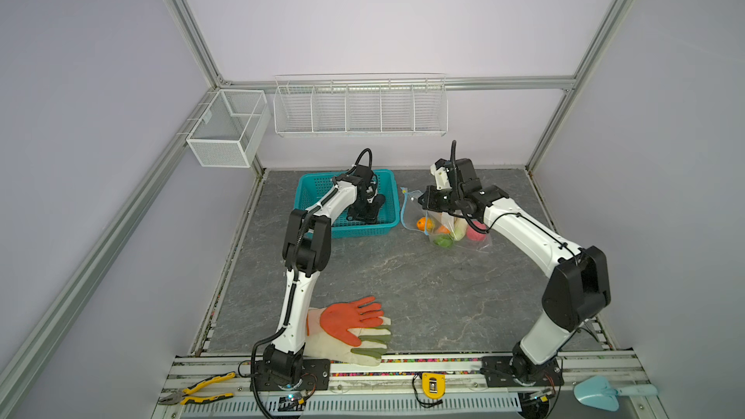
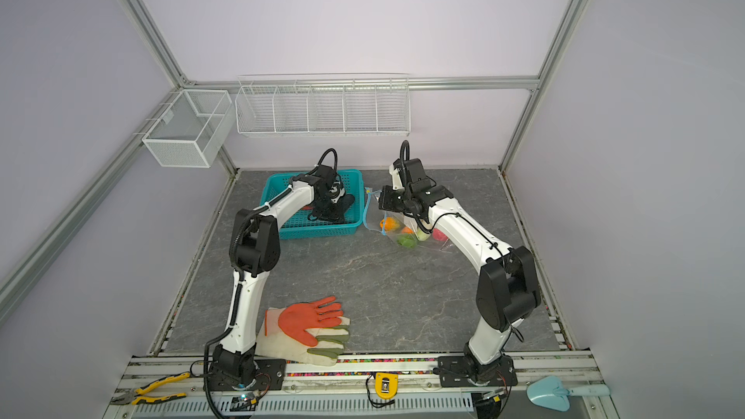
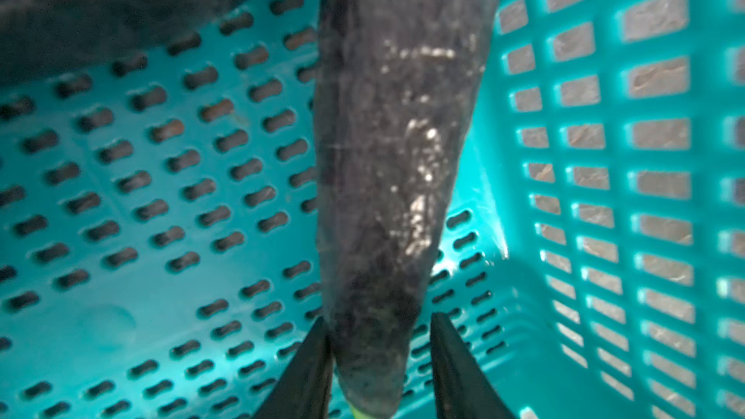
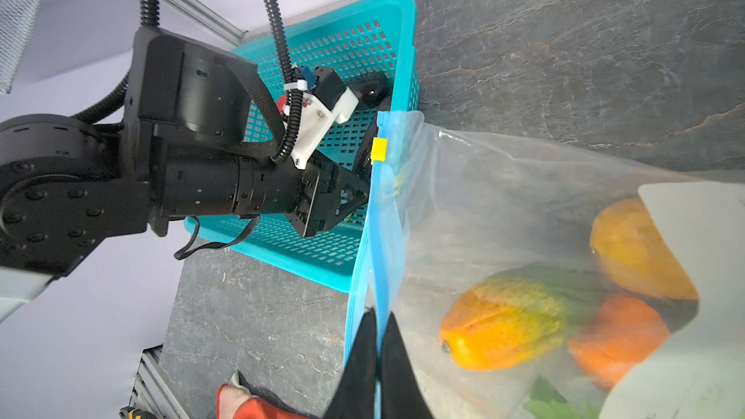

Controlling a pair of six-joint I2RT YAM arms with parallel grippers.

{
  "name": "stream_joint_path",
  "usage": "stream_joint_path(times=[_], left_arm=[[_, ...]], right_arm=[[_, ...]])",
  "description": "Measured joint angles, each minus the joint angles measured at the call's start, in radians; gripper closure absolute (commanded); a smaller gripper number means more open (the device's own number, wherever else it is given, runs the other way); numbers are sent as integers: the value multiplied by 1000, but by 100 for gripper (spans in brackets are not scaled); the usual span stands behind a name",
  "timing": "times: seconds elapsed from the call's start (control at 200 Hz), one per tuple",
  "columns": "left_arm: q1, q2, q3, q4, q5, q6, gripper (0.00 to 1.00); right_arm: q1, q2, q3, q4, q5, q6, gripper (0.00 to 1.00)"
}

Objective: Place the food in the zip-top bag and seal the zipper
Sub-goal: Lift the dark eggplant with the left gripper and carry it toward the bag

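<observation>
**Near edge.** Pliers (image 1: 197,390) and a blue trowel (image 1: 600,393) lie on the front rail. Gloves (image 1: 350,332) lie just behind it, by my left base. None of these belong to the task.

**Right gripper (image 4: 381,312).** My fingers are pressed together on the zipper (image 4: 383,235), low on the blue strip. They hold that edge of the bag (image 4: 504,179) up off the table. The yellow slider (image 4: 379,149) sits further along the strip, apart from my fingers.

**Bag.** It lies at the far side, right of centre, with its mouth facing left, just beside the basket (image 1: 310,191). Several pieces of food (image 4: 516,316) are inside: orange, yellow-green and green, plus a red piece seen in both top views.

**Left gripper (image 3: 379,316).** It is down in the basket at the far left-centre. My fingers stand at a narrow gap, straddling one end of the dark piece (image 3: 395,135). One finger appears to touch it and the other seems just off it. I cannot tell whether the piece is gripped.

**Step in hand.** I judge this to be picking up the dark piece while my right side holds the mouth ready. Sealing has not begun.

**Next move.**
- Get a firm pinch on the dark piece and lift it clear of the basket's right wall.
- Carry it a short way right into the mouth.
- The piece is long, so it should go in end first.
- My right hold must keep the strip raised and the mouth parted.

**Reservation.** My left arm hides part of the basket floor, so I cannot certify that this is the last piece.
</observation>
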Motion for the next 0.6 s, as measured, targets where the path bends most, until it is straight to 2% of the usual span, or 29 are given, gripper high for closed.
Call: stream_joint_path(times=[0.235,0.6], left_arm=[[0,0,0,-11,-20,-2,77],[-2,-57,-14,-23,-44,-4,80]], right_arm=[[0,0,0,0,0,0,93],[0,0,0,0,0,0,93]])
